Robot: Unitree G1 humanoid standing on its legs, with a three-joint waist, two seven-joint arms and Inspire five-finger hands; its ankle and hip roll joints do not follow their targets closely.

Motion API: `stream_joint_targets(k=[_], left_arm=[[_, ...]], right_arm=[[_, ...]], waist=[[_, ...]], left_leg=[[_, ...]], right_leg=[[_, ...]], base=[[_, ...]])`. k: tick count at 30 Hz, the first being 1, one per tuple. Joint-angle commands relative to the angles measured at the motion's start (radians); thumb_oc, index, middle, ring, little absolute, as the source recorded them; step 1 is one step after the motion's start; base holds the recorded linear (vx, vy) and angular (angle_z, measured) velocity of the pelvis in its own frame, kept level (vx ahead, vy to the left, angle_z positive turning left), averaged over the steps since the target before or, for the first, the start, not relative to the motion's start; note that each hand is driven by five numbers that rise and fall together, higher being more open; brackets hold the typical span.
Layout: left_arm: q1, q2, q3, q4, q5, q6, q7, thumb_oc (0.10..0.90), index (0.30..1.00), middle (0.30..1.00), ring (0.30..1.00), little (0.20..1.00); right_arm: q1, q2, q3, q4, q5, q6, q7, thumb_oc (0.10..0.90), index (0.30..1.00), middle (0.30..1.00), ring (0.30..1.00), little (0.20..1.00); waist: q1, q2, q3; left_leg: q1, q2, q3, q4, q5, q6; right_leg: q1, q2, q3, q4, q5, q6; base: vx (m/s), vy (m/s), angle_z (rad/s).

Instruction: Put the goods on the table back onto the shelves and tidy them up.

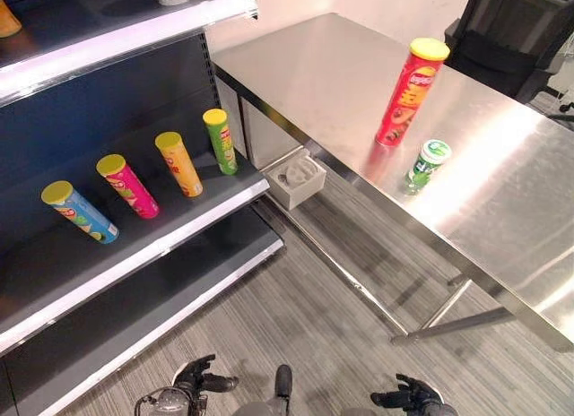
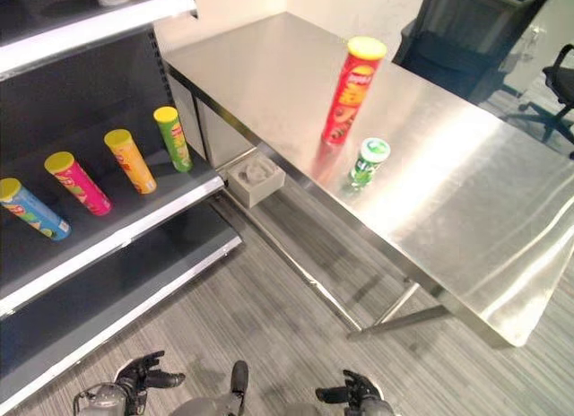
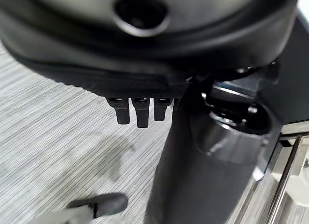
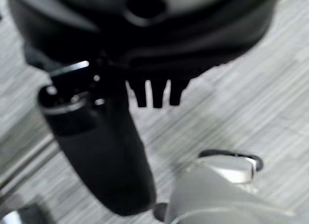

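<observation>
Hands (image 1: 199, 377) (image 1: 408, 396) are held low, relaxed and empty; red can (image 1: 408, 91) on table (image 1: 502, 183) should be gripped mid-body, kept upright.

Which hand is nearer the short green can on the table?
Right. The right hand hangs low, below the short green can; the left hand hangs farther off, toward the shelf side.

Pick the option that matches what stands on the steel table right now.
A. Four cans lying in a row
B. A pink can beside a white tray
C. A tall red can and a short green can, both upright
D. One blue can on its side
C: the tall red can and the short green can stand upright on the steel table.
</observation>
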Motion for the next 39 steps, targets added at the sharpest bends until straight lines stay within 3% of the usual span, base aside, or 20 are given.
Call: stream_joint_targets(k=[1,4,5,9,14,18,22,26,29,31,34,36,39], left_arm=[[0.021,0.027,0.013,-0.034,0.002,-0.010,0.025,0.800,0.900,0.900,0.900,0.900],[0.010,0.027,0.011,-0.032,-0.002,-0.013,0.027,0.800,0.900,0.900,0.900,0.900],[-0.009,0.026,0.004,-0.033,-0.012,-0.014,0.033,0.800,0.900,0.900,0.900,0.900],[-0.005,0.009,0.003,-0.026,-0.009,-0.016,0.029,0.800,0.900,0.900,0.900,0.900],[0.006,-0.019,-0.003,-0.009,-0.010,-0.011,0.025,0.800,0.900,0.900,0.900,0.900],[0.011,-0.027,-0.008,-0.021,-0.021,-0.009,0.024,0.800,0.900,0.900,0.900,0.900],[0.012,-0.025,-0.009,-0.030,-0.034,-0.005,0.022,0.800,0.900,0.900,0.900,0.900],[-0.004,-0.025,-0.018,-0.049,-0.055,-0.007,0.023,0.800,0.900,0.900,0.900,0.900],[-0.015,-0.031,-0.025,-0.055,-0.064,-0.007,0.024,0.800,0.900,0.900,0.900,0.900],[-0.011,-0.034,-0.032,-0.035,-0.054,-0.005,0.023,0.800,0.900,0.900,0.900,0.900],[-0.006,-0.040,-0.032,-0.024,-0.046,-0.008,0.024,0.800,0.900,0.900,0.900,0.900],[0.004,-0.038,-0.020,-0.025,-0.049,-0.012,0.023,0.800,0.900,0.900,0.900,0.900],[0.032,-0.007,0.036,-0.035,-0.073,-0.015,0.014,0.800,0.900,0.900,0.900,0.900]], right_arm=[[-0.014,-0.069,-0.017,-0.054,-0.001,-0.020,-0.027,0.800,0.900,0.900,0.900,0.900],[-0.024,-0.073,-0.019,-0.045,0.000,-0.016,-0.026,0.800,0.900,0.900,0.900,0.900],[-0.033,-0.073,-0.006,-0.042,0.001,-0.013,-0.027,0.800,0.900,0.900,0.900,0.900],[-0.011,-0.065,0.017,-0.040,-0.013,-0.011,-0.016,0.800,0.900,0.900,0.900,0.900],[0.006,-0.063,0.034,-0.028,-0.012,-0.016,-0.009,0.800,0.900,0.900,0.900,0.900],[0.027,-0.067,0.022,-0.004,0.002,-0.015,-0.008,0.800,0.900,0.900,0.900,0.900],[0.039,-0.069,0.011,0.019,0.007,-0.014,-0.007,0.800,0.900,0.900,0.900,0.900],[0.037,-0.077,-0.005,0.039,0.023,-0.014,-0.013,0.800,0.900,0.900,0.900,0.900],[0.034,-0.083,-0.020,0.047,0.037,-0.011,-0.019,0.800,0.900,0.900,0.900,0.900],[0.037,-0.082,-0.034,0.054,0.052,-0.009,-0.022,0.800,0.900,0.900,0.900,0.900],[0.062,-0.063,-0.066,0.072,0.070,-0.010,-0.023,0.800,0.900,0.900,0.900,0.900],[0.078,-0.057,-0.121,0.095,0.108,-0.013,-0.033,0.800,0.900,0.900,0.900,0.900],[0.112,-0.103,-0.294,0.200,0.203,-0.001,-0.047,0.800,0.900,0.900,0.900,0.900]], waist=[[0.020,0.011,0.026],[0.011,0.005,0.031],[-0.005,-0.013,0.052],[-0.005,-0.042,0.042],[-0.006,-0.052,0.026],[-0.017,-0.038,0.019],[-0.029,-0.030,0.020],[-0.030,-0.043,0.053],[-0.034,-0.040,0.054],[-0.029,-0.015,0.042],[-0.045,-0.001,0.023],[-0.057,0.002,0.010],[-0.068,-0.005,-0.005]], left_leg=[[0.028,0.094,0.055,0.021,-0.140,-0.118],[0.048,0.097,0.060,0.015,-0.154,-0.124],[0.078,0.097,0.063,0.014,-0.174,-0.133],[0.105,0.101,0.050,0.016,-0.190,-0.147],[0.116,0.161,0.027,0.051,-0.207,-0.184],[0.129,0.189,0.016,0.076,-0.209,-0.202],[0.112,0.201,0.019,0.115,-0.210,-0.215],[-0.005,0.168,-0.007,0.310,-0.190,-0.225],[-0.043,0.175,0.002,0.248,-0.188,-0.220],[-0.037,0.194,0.004,0.101,-0.143,-0.219],[-0.004,0.193,0.007,0.052,-0.137,-0.215],[0.030,0.185,0.035,0.027,-0.138,-0.211],[0.078,0.175,0.077,0.003,-0.154,-0.199]], right_leg=[[0.060,-0.039,-0.107,-0.296,0.252,0.004],[0.028,-0.037,-0.129,-0.390,0.293,0.014],[-0.020,-0.029,-0.134,-0.490,0.359,0.042],[0.030,-0.017,-0.122,-0.548,0.372,0.039],[0.087,0.028,-0.131,-0.576,0.347,0.008],[0.116,0.065,-0.120,-0.572,0.304,-0.022],[0.126,0.081,-0.114,-0.570,0.278,-0.035],[0.145,0.073,-0.115,-0.577,0.269,-0.050],[0.151,0.064,-0.119,-0.591,0.268,-0.036],[0.147,0.071,-0.111,-0.589,0.265,-0.025],[0.146,0.069,-0.090,-0.592,0.268,-0.016],[0.148,0.058,-0.069,-0.593,0.277,-0.008],[0.153,0.037,-0.034,-0.590,0.293,0.011]], base=[[0.17,-0.088,-0.29],[0.14,-0.098,-0.40],[0.18,-0.161,-0.20],[0.17,-0.202,0.22],[0.14,-0.257,0.22],[0.12,-0.194,0.10],[0.04,-0.094,0.04],[-0.03,-0.049,0.13],[0.04,0.082,0.14],[0.10,0.208,-0.22],[0.06,0.152,-0.24],[0.10,0.212,-0.34],[0.12,0.213,-0.49]])
